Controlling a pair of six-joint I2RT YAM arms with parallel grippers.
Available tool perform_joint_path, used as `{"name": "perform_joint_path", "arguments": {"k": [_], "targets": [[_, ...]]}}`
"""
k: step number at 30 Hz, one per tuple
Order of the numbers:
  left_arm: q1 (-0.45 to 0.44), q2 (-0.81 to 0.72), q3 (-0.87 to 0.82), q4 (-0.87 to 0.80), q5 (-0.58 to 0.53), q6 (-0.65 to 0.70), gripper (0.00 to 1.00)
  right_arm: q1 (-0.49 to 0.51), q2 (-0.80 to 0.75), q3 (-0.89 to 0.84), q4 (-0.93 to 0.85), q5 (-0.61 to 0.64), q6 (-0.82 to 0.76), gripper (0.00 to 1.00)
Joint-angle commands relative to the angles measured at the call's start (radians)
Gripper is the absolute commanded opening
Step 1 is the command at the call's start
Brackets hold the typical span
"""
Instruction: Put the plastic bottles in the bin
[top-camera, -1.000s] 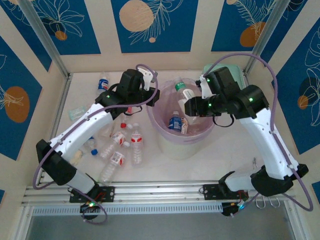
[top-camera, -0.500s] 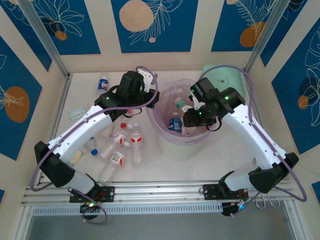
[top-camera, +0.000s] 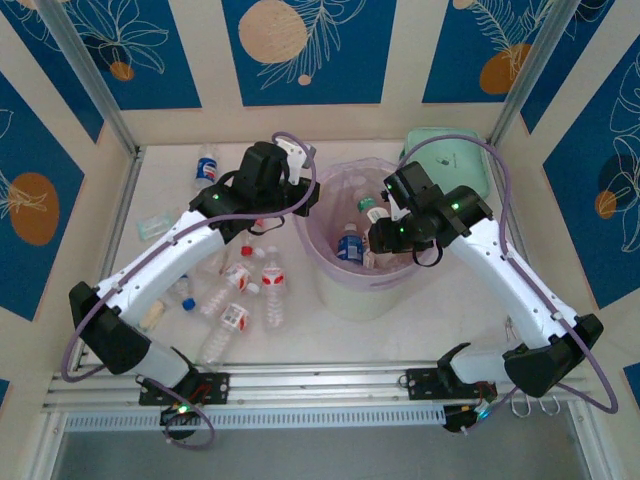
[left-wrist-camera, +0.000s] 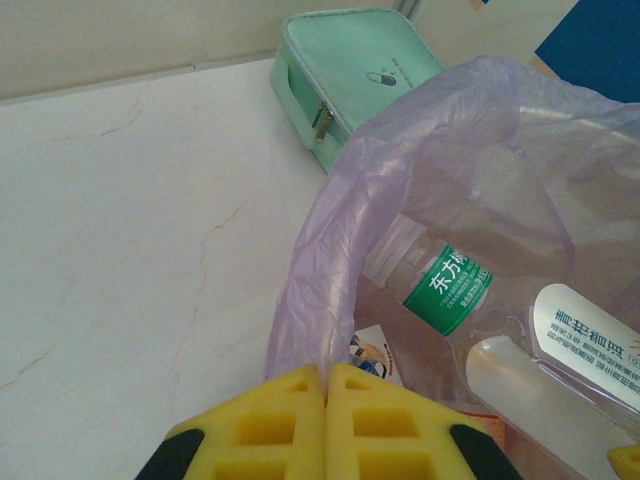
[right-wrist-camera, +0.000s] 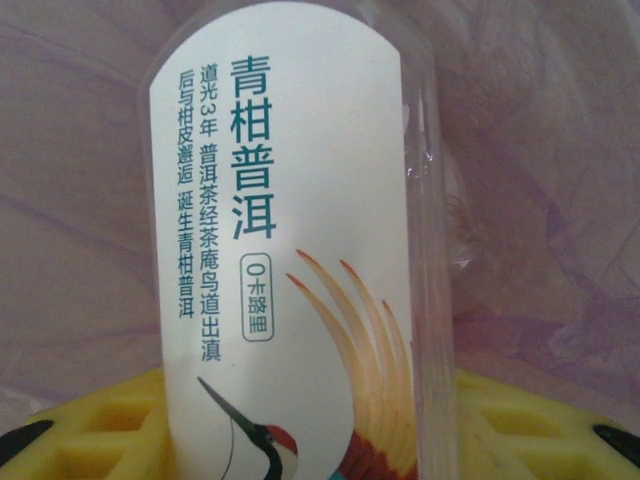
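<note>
In the centre of the top view, the right gripper (top-camera: 378, 238) sits low inside the bin (top-camera: 352, 296), its jaws partly open and clamped around a white-labelled bottle (right-wrist-camera: 290, 200). The clean release is to spread the jaws wide here, below the rim, then lift straight up. The left gripper (left-wrist-camera: 327, 425), closed and empty, hovers at the bin's left rim. More bottles (top-camera: 236, 288) lie on the table at centre left.
</note>
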Motion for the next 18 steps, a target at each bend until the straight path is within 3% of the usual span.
{"name": "perform_joint_path", "arguments": {"k": [1, 11, 18], "targets": [[-0.022, 0.054, -0.005, -0.070, 0.073, 0.017, 0.03, -0.016, 0.156, -0.163, 0.151, -0.069, 0.011, 0.47], [-0.022, 0.044, 0.029, -0.071, 0.066, 0.036, 0.09, -0.072, 0.043, 0.083, 0.079, -0.148, -0.055, 0.78], [-0.022, 0.046, 0.072, -0.100, 0.052, 0.056, 0.25, -0.083, 0.074, 0.292, -0.013, -0.115, -0.102, 0.90]]}}
